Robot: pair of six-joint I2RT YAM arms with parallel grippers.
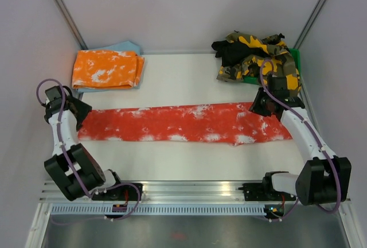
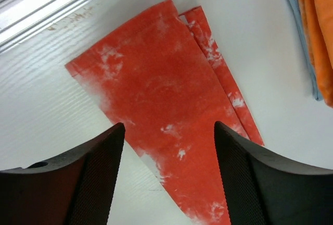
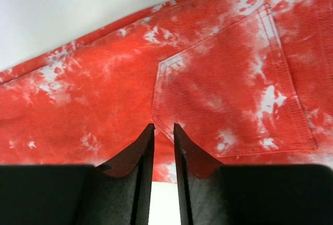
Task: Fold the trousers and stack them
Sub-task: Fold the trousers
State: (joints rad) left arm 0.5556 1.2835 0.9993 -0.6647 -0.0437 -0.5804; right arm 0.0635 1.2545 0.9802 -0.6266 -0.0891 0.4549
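Observation:
The red trousers [image 1: 183, 123] with white tie-dye splotches lie flat in a long strip across the middle of the table, folded lengthwise. My left gripper [image 1: 82, 112] is open at their left leg end; the left wrist view shows the leg hems [image 2: 166, 79] lying on the table beyond the wide-apart fingertips [image 2: 99, 178]. My right gripper [image 1: 259, 105] is at the waist end. In the right wrist view its fingers [image 3: 145, 157] are nearly shut over the edge by a back pocket [image 3: 223, 95]. The narrow gap between them holds nothing.
A folded orange-and-white pair [image 1: 107, 69] lies at the back left on a light blue cloth [image 1: 129, 47]; it also shows in the left wrist view [image 2: 317, 27]. A heap of camouflage and black trousers [image 1: 258, 55] sits in a green bin [image 1: 296, 58] at the back right. A metal rail [image 1: 189, 190] runs along the near edge.

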